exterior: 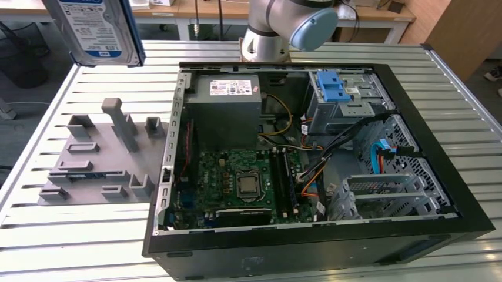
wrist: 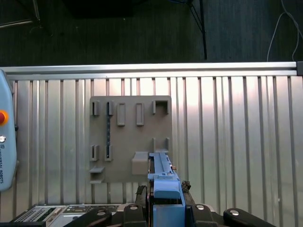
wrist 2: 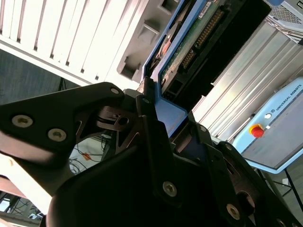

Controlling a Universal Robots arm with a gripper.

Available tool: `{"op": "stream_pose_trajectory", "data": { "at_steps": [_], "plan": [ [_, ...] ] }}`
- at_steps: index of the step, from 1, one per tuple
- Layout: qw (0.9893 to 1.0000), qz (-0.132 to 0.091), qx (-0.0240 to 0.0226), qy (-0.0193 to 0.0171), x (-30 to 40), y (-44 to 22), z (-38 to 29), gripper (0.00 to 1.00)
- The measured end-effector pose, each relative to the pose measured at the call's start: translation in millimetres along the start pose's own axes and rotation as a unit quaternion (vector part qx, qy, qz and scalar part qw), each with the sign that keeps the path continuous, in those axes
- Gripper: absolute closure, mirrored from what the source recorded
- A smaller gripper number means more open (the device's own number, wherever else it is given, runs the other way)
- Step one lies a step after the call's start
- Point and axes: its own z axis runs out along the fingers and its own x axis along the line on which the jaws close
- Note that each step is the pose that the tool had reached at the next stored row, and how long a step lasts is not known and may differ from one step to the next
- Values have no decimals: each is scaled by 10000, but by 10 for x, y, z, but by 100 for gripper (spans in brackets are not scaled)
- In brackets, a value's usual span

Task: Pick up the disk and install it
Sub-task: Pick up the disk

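The end effector (wrist 2: 166, 116) is pressed together on the disk (wrist 2: 196, 38), its black fingers (wrist 2: 142, 111) pinching the blue carrier at one end, so the drive juts out beyond them with its circuit-board face showing in the second wrist view. The grip on the carrier rather than on the board looks chosen to keep pressure off the electronics and leave the long rails free. In the exterior view the disk (exterior: 94, 26) hangs high at the far left, label side out and well above the desk (exterior: 79, 235), which I judge keeps it clear of every wall and post below. In the first wrist view the grey holder (wrist: 130, 137) lies straight beneath the blue carrier, flat on the slatted desk, its upright posts shaped to hold parts on edge. The disk is off the holder and in the air, so the pick-up looks done and the install not yet. To the exterior view's right lies the case (exterior: 314, 147), on its side with the panel off. Its drive cage (exterior: 345, 97), with a blue latch, sits at the far right, well apart from the disk.
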Motion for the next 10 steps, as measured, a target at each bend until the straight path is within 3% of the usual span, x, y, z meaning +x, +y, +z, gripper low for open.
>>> {"op": "stream_pose_trajectory", "data": {
  "at_steps": [10],
  "plan": [
    [10000, 0, 0, 0, 5, -49, -2, 64]
  ]
}}
